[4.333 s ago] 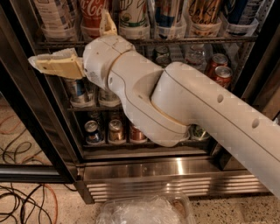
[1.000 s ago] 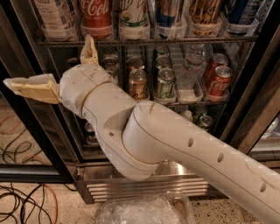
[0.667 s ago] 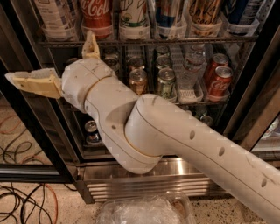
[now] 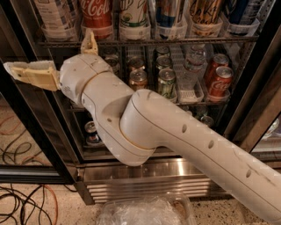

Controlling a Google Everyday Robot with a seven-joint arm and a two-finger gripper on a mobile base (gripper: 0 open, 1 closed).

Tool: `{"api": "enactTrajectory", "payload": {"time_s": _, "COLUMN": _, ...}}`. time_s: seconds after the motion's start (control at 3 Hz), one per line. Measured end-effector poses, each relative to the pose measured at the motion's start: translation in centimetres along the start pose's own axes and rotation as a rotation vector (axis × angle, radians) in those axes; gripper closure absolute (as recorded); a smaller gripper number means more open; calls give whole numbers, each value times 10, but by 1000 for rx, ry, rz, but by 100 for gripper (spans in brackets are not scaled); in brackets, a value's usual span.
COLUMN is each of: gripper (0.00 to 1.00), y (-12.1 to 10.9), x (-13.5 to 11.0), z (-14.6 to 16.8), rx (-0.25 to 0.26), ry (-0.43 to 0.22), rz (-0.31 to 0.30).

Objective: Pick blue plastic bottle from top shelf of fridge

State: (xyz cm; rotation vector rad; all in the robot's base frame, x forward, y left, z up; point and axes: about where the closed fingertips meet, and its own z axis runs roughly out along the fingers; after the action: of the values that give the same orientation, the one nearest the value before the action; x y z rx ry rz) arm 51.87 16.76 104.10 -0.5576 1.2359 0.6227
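Observation:
The blue plastic bottle [image 4: 53, 15] stands at the left end of the top shelf [image 4: 145, 41] of the fridge [image 4: 259, 105]. Only its lower body with the whitish, blue-checked label shows; its cap is cut off by the top edge. A red Coca-Cola bottle [image 4: 96, 13] stands to its right. My gripper [image 4: 47, 49] is open and empty, in front of the fridge just below the top shelf. One beige finger [image 4: 30, 74] points left and the other [image 4: 90, 41] points up, touching the shelf edge right of the bottle.
Other tall bottles [image 4: 134, 15] fill the top shelf. Cans [image 4: 167, 81] and red Coke cans [image 4: 219, 81] sit on the racks below. A steel louvred base [image 4: 145, 184], floor cables [image 4: 17, 206] and clear plastic wrap [image 4: 145, 211] lie low. My white arm [image 4: 175, 136] covers the middle.
Since 4.3 s ago the gripper swung left and down. Over the last second it has risen a little towards the top shelf, still open.

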Motion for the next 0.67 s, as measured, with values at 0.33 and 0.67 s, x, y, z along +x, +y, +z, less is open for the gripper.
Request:
{"api": "enactTrajectory", "payload": {"time_s": 0.33, "gripper": 20, "y": 0, "x": 0, "z": 0, "rx": 0, "ry": 0, "rz": 0}}
{"api": "enactTrajectory", "payload": {"time_s": 0.67, "gripper": 43, "y": 0, "x": 0, "z": 0, "rx": 0, "ry": 0, "rz": 0}}
